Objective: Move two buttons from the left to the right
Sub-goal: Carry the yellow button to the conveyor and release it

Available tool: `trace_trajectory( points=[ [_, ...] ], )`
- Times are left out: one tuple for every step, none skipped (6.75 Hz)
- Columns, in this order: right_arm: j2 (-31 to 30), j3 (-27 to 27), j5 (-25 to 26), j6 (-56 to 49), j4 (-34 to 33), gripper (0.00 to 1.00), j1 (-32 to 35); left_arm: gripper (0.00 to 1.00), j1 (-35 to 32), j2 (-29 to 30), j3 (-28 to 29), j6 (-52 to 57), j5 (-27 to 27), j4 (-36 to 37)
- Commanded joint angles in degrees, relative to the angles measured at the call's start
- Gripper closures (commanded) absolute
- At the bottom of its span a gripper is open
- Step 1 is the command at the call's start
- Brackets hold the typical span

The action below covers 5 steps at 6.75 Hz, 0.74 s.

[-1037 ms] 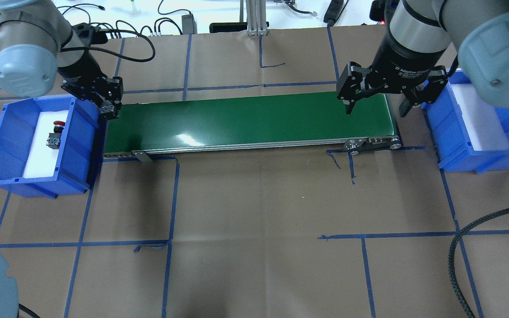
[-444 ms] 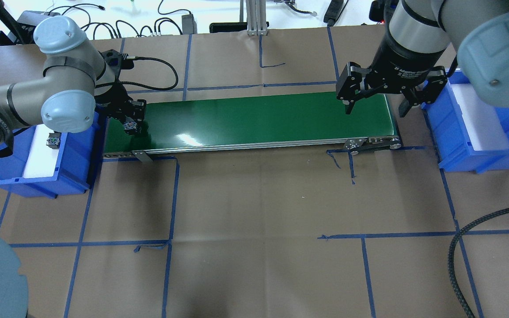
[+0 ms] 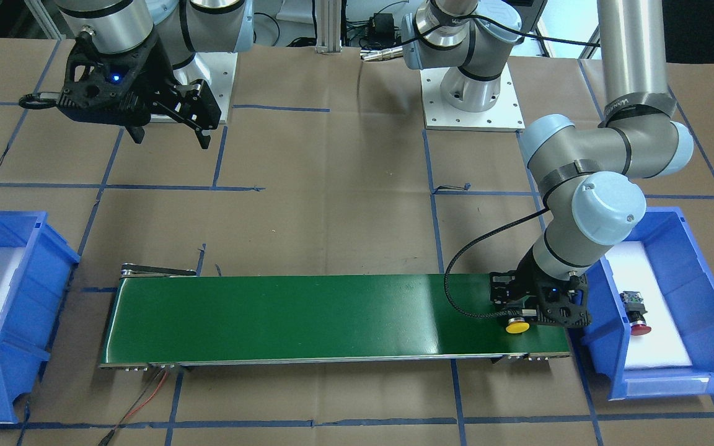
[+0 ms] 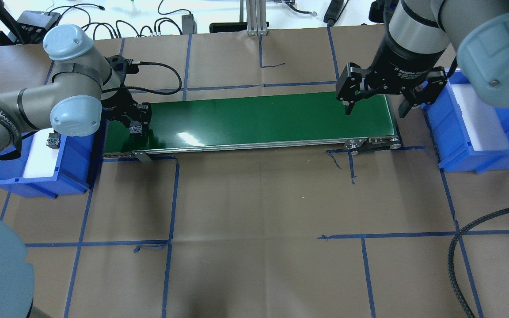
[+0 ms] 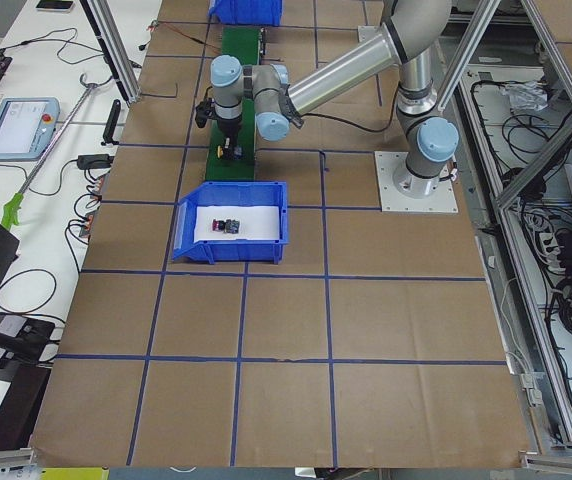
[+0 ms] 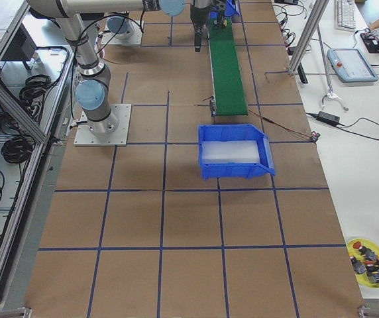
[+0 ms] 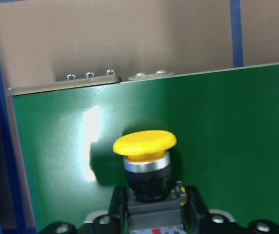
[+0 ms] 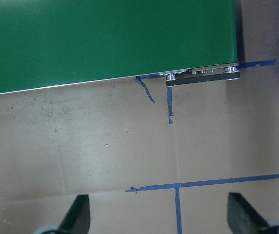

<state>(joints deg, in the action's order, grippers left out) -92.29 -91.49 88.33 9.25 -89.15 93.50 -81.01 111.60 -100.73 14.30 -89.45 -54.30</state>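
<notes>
Left fingers [image 7: 118, 207], loosening on yellow button [image 7: 145, 145], farther along belt [image 4: 259, 117]; right fingers [image 8: 79, 214] wide, empty

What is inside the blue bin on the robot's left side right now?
The left bin holds one red button, lying on a white liner. No other item shows; one corner is covered by the left arm.

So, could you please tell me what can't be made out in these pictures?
Red button: overhead view, left arm's elbow covers its cap.
Yellow button: left wrist view, its own body hides whether it touches the belt.
Parts on the yellow plate: exterior right view, too small to identify.
</notes>
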Motion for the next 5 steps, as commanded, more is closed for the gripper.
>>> trace_trajectory(
  points=[
    [0.0, 0.0, 0.1, 0.0, 0.0, 0.00, -0.1, 0.00, 0.2, -1.5, 3.0, 0.0, 0.0, -2.0],
    [0.0, 0.0, 0.1, 0.0, 0.0, 0.00, -0.1, 0.00, 0.2, -2.3, 8.0, 0.0, 0.0, -9.2],
    [0.0, 0.0, 0.1, 0.0, -0.1, 0.00, -0.1, 0.00, 0.1, -3.4, 13.6, 0.0, 0.0, -18.3],
    [0.1, 0.0, 0.1, 0.0, -0.1, 0.00, 0.0, 0.00, 0.1, -4.2, 17.8, -0.1, -0.1, -23.8],
    [0.2, 0.0, 0.0, 0.0, -0.1, 0.00, -0.1, 0.00, 0.6, -3.8, 19.7, 0.2, -0.2, -24.5]
  ],
)
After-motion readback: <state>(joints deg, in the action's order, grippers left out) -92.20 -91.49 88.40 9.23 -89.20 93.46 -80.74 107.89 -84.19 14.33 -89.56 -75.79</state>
